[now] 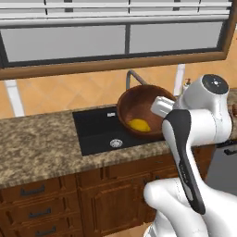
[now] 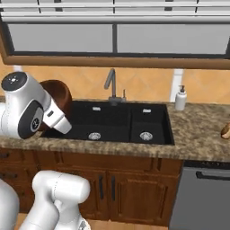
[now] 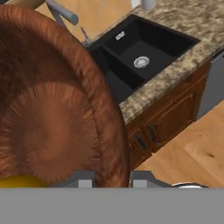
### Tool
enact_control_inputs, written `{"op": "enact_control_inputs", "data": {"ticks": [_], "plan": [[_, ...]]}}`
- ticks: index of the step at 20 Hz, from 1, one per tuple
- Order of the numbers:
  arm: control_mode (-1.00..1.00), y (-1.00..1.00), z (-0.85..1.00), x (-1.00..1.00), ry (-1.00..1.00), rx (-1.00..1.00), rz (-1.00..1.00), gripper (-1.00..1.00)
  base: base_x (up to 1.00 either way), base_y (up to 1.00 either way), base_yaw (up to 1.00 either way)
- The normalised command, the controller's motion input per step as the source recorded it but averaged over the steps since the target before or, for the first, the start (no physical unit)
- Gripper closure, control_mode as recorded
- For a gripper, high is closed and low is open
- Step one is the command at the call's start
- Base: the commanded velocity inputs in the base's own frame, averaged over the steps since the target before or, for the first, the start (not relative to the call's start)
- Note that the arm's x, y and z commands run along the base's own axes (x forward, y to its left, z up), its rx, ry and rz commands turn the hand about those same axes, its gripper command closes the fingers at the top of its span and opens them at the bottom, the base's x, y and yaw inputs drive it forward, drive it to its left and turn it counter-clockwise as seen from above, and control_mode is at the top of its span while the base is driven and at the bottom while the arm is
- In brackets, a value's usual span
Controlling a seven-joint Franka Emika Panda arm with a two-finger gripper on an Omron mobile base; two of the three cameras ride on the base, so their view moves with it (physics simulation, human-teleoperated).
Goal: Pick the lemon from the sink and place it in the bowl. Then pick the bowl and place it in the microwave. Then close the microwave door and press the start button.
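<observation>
The dark reddish-brown wooden bowl (image 1: 139,104) hangs tilted above the left part of the black sink (image 1: 97,132), its opening turned toward the left base view. The yellow lemon (image 1: 139,125) lies inside it at the low side. In the hand view my gripper (image 3: 111,178) is shut on the bowl's rim (image 3: 107,127), which runs between the two fingertips, and a sliver of lemon (image 3: 19,181) shows at the bottom left. From the right base view the bowl (image 2: 57,95) sits behind my white wrist, over the sink's (image 2: 112,119) left end. The microwave is out of view.
A grey gooseneck faucet (image 2: 110,83) rises behind the sink. A white soap dispenser (image 2: 180,98) stands on the speckled counter (image 2: 197,134) at the right, with a brown item (image 2: 226,130) at the edge. A wood-framed window runs above. A grey dishwasher front (image 2: 202,197) sits below right.
</observation>
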Motion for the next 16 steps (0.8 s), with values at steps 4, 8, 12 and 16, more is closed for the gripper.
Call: {"op": "enact_control_inputs", "data": {"ticks": [4, 8, 12, 16], "plan": [[1.0, 0.0, 0.0, 0.0, 0.0, 0.0, 0.0, 1.0, -0.48, -0.08, -0.61], [1.0, 0.0, 0.0, 0.0, 0.0, 0.0, 0.0, 1.0, -0.32, -0.05, -0.73], [1.0, 0.0, 0.0, 0.0, 0.0, 0.0, 0.0, 1.0, -0.11, -0.03, -0.83], [1.0, 0.0, 0.0, 0.0, 0.0, 0.0, 0.0, 1.0, -0.05, -0.04, -0.85]]}}
